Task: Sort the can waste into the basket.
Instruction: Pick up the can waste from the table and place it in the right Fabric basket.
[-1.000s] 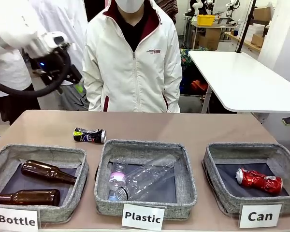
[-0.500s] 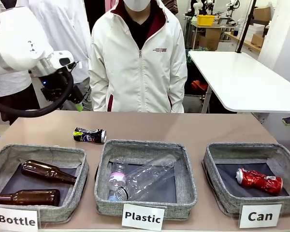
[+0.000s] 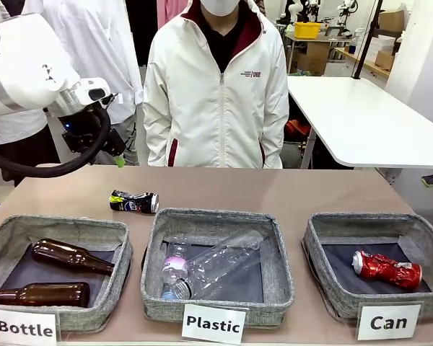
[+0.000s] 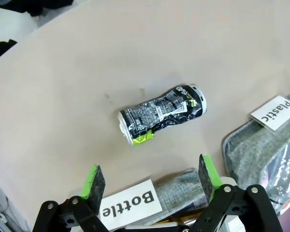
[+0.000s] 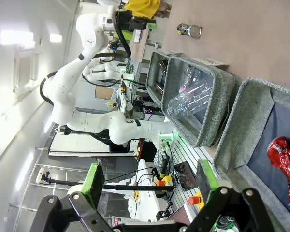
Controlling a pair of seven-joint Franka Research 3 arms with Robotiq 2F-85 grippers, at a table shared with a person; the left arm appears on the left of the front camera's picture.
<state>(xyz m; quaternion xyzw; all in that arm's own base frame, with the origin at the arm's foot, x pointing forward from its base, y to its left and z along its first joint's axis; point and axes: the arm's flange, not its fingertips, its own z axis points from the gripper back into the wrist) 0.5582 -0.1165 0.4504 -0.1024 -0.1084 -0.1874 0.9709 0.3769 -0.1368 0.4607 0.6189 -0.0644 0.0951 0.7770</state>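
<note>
A crushed black can [image 3: 133, 202] with yellow-green and white print lies on the bare table behind the Bottle basket. It also lies on its side in the left wrist view [image 4: 162, 114], ahead of my left gripper [image 4: 151, 178], whose jaws stand open and empty. In the front view that left gripper [image 3: 115, 153] hangs high above the table's far left. A crushed red can [image 3: 387, 269] rests inside the grey basket [image 3: 368, 222] carded "Can". My right gripper [image 5: 150, 180] is open and empty, off to the side of that basket [image 5: 241, 121] and its red can [image 5: 285, 166].
The basket marked "Bottle" [image 3: 65, 227] holds two brown glass bottles. The "Plastic" basket [image 3: 216, 216] holds clear plastic bottles. A person in a white jacket [image 3: 216, 94] stands at the far edge. Bare tabletop runs behind the three baskets.
My left arm has come down and slightly to the right above the table's far left. The person has shifted a little to the right. The cans have not moved.
</note>
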